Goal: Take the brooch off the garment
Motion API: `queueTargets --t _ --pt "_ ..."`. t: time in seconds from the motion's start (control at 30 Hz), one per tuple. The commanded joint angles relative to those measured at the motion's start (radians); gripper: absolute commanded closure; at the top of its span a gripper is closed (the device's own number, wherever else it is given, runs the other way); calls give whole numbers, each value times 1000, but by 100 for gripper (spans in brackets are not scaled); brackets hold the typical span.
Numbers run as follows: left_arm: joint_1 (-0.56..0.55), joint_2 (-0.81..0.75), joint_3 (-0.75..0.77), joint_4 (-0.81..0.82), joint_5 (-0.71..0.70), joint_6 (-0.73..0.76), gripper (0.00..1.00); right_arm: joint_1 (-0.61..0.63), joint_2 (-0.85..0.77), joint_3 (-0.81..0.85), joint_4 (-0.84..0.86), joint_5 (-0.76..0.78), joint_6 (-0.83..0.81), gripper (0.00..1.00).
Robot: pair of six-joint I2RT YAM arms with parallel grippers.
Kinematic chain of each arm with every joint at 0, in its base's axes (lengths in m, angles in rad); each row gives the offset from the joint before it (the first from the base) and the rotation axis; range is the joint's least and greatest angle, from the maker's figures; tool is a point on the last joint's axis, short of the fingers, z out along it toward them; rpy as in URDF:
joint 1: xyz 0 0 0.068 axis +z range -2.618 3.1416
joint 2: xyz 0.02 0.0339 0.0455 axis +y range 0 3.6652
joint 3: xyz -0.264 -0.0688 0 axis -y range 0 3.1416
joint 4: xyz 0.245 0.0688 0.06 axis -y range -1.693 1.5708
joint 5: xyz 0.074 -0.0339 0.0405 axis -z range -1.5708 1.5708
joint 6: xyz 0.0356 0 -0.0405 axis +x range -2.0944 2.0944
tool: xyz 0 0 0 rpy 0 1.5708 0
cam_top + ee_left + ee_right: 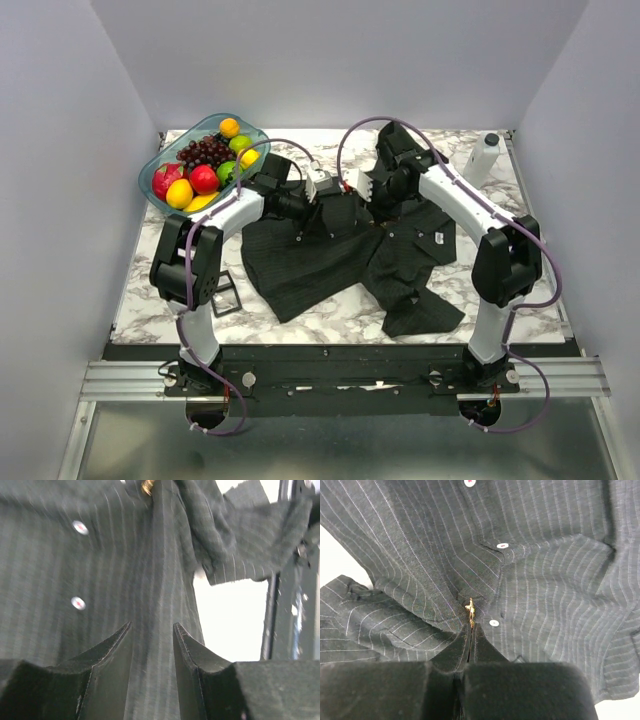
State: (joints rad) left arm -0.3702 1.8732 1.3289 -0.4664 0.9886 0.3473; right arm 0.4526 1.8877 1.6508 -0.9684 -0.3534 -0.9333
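at the near edge of the worktop (140, 300), about eight o'clock from the shirt, lies a black buckle frame (225, 293), no part of this job. beyond it the garment (320, 265) sprawls across the middle, black with faint pinstripes and small white buttons (494, 623), rumpled where both arms meet over it.

the left fingers (125, 635) stand partly apart, astride a raised fold of the cloth. i cannot tell whether they touch it. the right fingers (470, 635) are pressed together with no gap, their tips right at the lower end of the brooch (470, 611). whether they nip the pin itself or only cloth beside it is not clear.

the brooch is a tiny gold sliver, upright on a crease between two buttons and at twelve o'clock from the right fingertips. from the left wrist it glints at the far end of the fold.

the step in hand looks like the grab on the pin, which sits in the cloth, not yet out. the next move probably calls for the left fingers to pin the fold down while the right draws the pin out along its own line.

farther back, a bowl of fruit (150, 178) sits at ten o'clock and a white bottle (483, 158) at two.
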Motion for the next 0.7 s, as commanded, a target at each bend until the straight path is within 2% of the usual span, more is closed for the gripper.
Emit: queueTargets --t 0.0,0.07,0.17,0.27,0.67 --pt "1 -65 -26 267 32 -169 55 6 10 102 -82 -30 20 100" --pt "-4 -89 -37 382 36 -240 57 5 7 125 -104 -109 27 100" --pt "-42 -123 -22 354 -2 -153 59 1 -13 122 -116 -217 10 100" --pt "-52 -154 -63 462 -33 -197 57 1 -22 124 -150 -306 -2 99" --pt "-101 -75 0 422 31 -200 62 3 -42 95 -124 -320 45 99"
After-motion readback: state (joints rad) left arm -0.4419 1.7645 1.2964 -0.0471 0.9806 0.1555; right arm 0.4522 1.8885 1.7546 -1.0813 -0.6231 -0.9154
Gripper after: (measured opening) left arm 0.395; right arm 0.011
